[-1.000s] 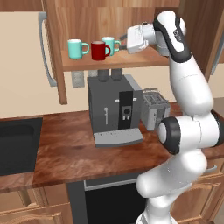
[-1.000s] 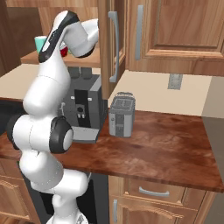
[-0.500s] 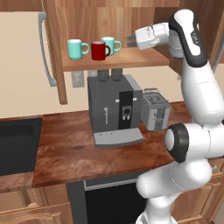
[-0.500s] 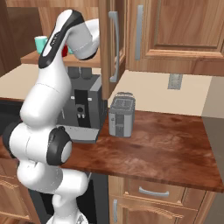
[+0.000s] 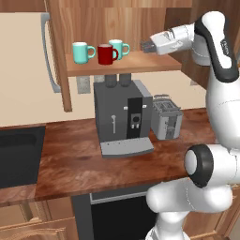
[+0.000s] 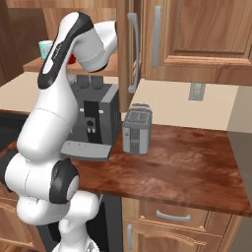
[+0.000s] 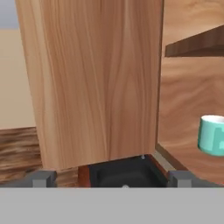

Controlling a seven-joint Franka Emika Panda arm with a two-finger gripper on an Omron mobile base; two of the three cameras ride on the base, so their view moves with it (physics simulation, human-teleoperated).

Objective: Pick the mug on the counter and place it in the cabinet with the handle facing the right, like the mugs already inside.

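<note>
The dark red mug [image 5: 107, 55] stands on the cabinet [image 5: 140, 63] shelf between two teal mugs [image 5: 83, 52] [image 5: 119, 48]. Its handle [image 5: 115, 55] points right, like theirs. My gripper [image 5: 145, 45] hovers at shelf height, right of the mugs and apart from them. It is open and holds nothing. In the hand view the fingertips [image 7: 41, 178] sit wide apart; a teal mug [image 7: 213, 134] shows at the right edge beside a broad wooden panel [image 7: 92, 83]. From the right base view my arm hides most of the shelf, leaving one teal mug [image 6: 45, 49] visible.
A dark coffee machine [image 5: 124, 112] and a grey toaster [image 5: 166, 119] stand on the counter [image 5: 84, 159] under the shelf. A black sink [image 5: 18, 154] lies at the left. The open cabinet door carries a grey bar handle [image 5: 49, 51].
The gripper has drawn back to the right, away from the red mug, which stays on the shelf. The upper arm has swung rightward and folded back.
</note>
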